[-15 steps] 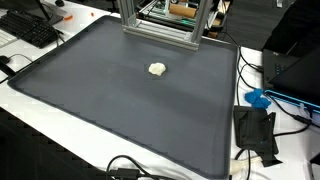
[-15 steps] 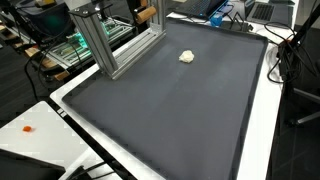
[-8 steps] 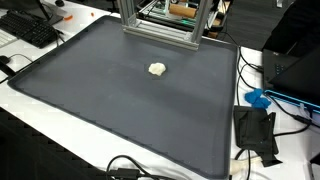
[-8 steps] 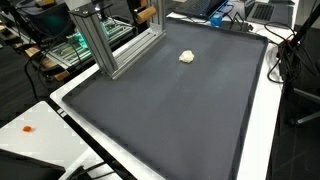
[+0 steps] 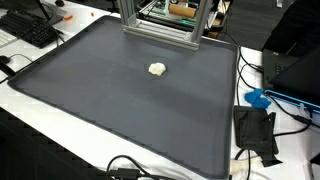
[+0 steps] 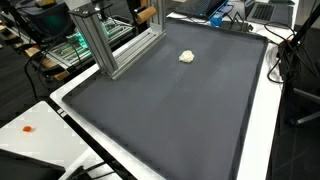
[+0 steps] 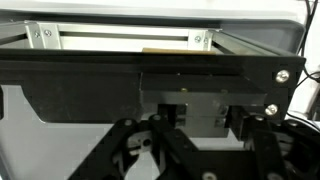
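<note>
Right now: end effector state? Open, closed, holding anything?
End effector: cannot be told; fingertips apart in wrist view, either side of a grey block. The pale lump lies free on the mat.

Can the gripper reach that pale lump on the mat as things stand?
Probably yes. The pale lump lies alone on the dark mat, nothing beside or over it. The gripper shows only in the wrist view, facing a metal frame.

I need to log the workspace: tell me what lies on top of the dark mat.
A small whitish crumpled lump lies on the dark mat, near but apart from the aluminium frame at its edge. Whatever is under lump or mat is covered.
</note>
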Available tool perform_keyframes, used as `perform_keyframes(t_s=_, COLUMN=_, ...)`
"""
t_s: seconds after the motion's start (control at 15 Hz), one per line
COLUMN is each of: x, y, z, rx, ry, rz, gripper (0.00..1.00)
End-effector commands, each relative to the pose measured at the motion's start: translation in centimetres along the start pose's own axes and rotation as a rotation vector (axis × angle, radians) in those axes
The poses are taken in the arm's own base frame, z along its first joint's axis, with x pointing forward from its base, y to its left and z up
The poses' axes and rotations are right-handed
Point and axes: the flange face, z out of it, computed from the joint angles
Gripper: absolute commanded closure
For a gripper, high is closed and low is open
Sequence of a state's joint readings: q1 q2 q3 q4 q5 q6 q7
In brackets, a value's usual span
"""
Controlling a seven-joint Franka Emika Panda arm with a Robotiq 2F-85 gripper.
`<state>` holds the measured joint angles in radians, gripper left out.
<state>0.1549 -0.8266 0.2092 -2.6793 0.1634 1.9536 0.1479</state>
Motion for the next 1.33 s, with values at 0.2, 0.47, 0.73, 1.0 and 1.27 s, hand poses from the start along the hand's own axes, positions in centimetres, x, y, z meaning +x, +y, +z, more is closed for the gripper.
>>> perform_keyframes(t_s=0.2, x=-0.86, y=0.21, z=0.24, rx=-0.027, ry=-0.023, rz=-0.009, gripper=0.32)
perform_keyframes(t_s=0.47, x=-0.89, y=0.27, z=0.22, rx=-0.035, ry=-0.03, rz=-0.01, gripper=0.35)
perform_keyframes(t_s=0.73, x=-0.86, y=0.19, z=0.02, rx=-0.033, ry=-0.026, rz=0.0, gripper=0.68)
perform_keyframes(t_s=1.0, x=-0.88, y=-0.01, z=-0.21, rx=-0.039, ry=-0.018, rz=0.013, gripper=0.78)
perform_keyframes(t_s=1.27, x=-0.67, y=-0.03, z=-0.39, rx=-0.03, ry=-0.011, rz=0.008, gripper=0.78)
